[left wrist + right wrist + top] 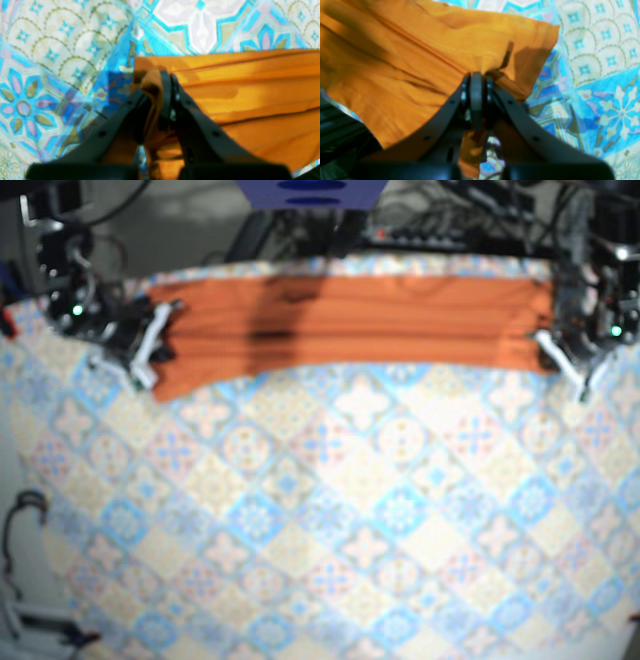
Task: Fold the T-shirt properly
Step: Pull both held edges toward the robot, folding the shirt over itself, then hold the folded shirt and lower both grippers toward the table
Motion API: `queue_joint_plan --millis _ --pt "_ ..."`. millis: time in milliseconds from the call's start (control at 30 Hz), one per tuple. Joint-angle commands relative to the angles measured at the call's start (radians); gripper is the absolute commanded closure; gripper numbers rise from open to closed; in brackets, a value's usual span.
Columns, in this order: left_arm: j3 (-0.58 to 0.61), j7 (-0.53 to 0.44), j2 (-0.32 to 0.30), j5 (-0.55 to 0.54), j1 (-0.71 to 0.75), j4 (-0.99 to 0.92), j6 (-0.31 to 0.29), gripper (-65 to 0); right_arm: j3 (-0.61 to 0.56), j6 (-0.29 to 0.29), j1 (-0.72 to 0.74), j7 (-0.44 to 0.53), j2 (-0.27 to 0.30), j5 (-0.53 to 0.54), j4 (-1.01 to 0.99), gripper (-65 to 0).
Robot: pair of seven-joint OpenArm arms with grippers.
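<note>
- The orange T-shirt (350, 325) lies drawn out as one long, pleated band between the two end effectors, along the far edge of the desk (350, 530).
- The left end effector (170, 75) is pinched narrow on a bunched corner of the T-shirt (250, 87). Cloth is gathered between and below its fingers, and the rest of the shirt runs off to its right in lengthwise folds.
- The right end effector (477, 75) is likewise closed tight on the fabric. The T-shirt (407, 62) spreads ahead of it and to its left, with a free corner lifted just beyond the fingertips to the right.
- From above, the left end effector (548, 345) holds one end of the band and the right end effector (155, 340) holds the other, well apart.
- A blue-and-cream patterned cloth (62, 50) covers the desk, showing left of the left end effector and right of the right one (595, 62).
</note>
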Motion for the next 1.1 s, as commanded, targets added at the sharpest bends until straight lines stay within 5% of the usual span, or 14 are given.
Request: queue_joint_plan --millis 0,467,700,1067 --pt "-0.01 -0.015 -0.028 0.012 -0.008 0.014 0.01 0.0 0.012 -0.011 -0.004 0.012 0.019 0.001 0.022 0.0" --pt "-0.009 -0.016 -0.028 0.012 -0.01 0.014 0.01 0.0 0.014 -0.014 -0.041 -0.063 -0.052 -0.002 0.108 0.0" --pt "0.027 -0.018 -0.029 0.01 -0.014 0.014 0.01 0.0 0.012 -0.041 -0.042 -0.108 -0.113 -0.117 0.108 0.0" --pt "0.103 -0.065 -0.028 0.036 -0.016 0.012 0.012 0.0 0.015 -0.072 -0.084 -0.152 -0.129 -0.165 0.161 0.0"
